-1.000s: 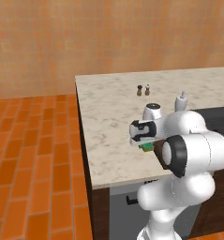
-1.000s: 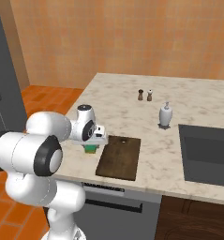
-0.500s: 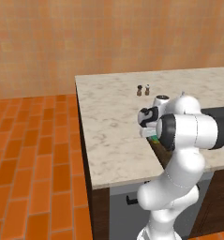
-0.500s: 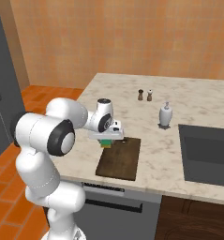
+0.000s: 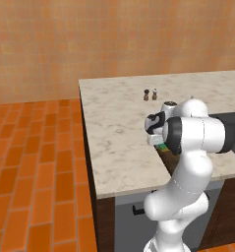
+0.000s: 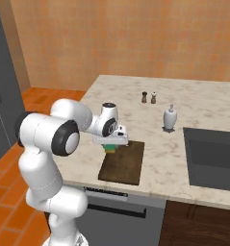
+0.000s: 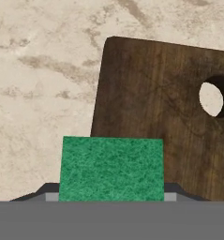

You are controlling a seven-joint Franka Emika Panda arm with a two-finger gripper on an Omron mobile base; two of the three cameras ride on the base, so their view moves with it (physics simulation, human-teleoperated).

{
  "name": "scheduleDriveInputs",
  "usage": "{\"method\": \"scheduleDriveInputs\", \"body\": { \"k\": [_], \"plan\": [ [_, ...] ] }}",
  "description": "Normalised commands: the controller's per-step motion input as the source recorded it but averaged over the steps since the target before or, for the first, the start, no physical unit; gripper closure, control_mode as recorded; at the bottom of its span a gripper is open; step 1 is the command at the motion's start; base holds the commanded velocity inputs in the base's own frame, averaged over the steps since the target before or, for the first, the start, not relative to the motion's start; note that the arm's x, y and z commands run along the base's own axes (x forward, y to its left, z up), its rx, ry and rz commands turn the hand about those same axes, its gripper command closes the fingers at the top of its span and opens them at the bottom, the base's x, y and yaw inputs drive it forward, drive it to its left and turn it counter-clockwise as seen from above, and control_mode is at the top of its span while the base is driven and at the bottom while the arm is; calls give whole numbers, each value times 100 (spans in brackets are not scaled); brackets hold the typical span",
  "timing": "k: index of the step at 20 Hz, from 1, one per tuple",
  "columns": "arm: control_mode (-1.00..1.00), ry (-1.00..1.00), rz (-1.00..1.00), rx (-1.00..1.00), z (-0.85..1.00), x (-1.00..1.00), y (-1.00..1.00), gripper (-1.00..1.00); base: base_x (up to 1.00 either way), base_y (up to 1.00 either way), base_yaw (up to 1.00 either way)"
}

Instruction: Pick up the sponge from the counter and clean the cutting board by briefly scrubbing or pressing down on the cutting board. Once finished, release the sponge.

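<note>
One broad marbled counter carries everything here, with a dark sink recessed at its right. The brown cutting board lies near the front edge. My hand pinches the green sponge, holding it over the board's far-left corner.
</note>
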Motion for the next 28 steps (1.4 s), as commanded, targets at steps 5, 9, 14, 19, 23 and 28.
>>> {"method": "scheduleDriveInputs", "body": {
  "k": [5, 9, 14, 19, 23, 28],
  "plan": [
    [-100, 1, 0, 0, -13, -1, 0, 100, 0, 0, 0],
    [-100, 0, 0, 0, -3, 27, -2, 100, 0, 0, 0],
    [-100, 0, 0, 0, -1, 48, -8, 100, 0, 0, 0],
    [-100, 0, 0, 3, -28, 9, -21, 100, 0, 0, 0],
    [-100, -5, -1, 0, -30, -10, -1, 100, 0, 0, 0],
    [-100, -7, -3, 0, -15, -40, -9, 100, 0, 0, 0]
  ]
}}
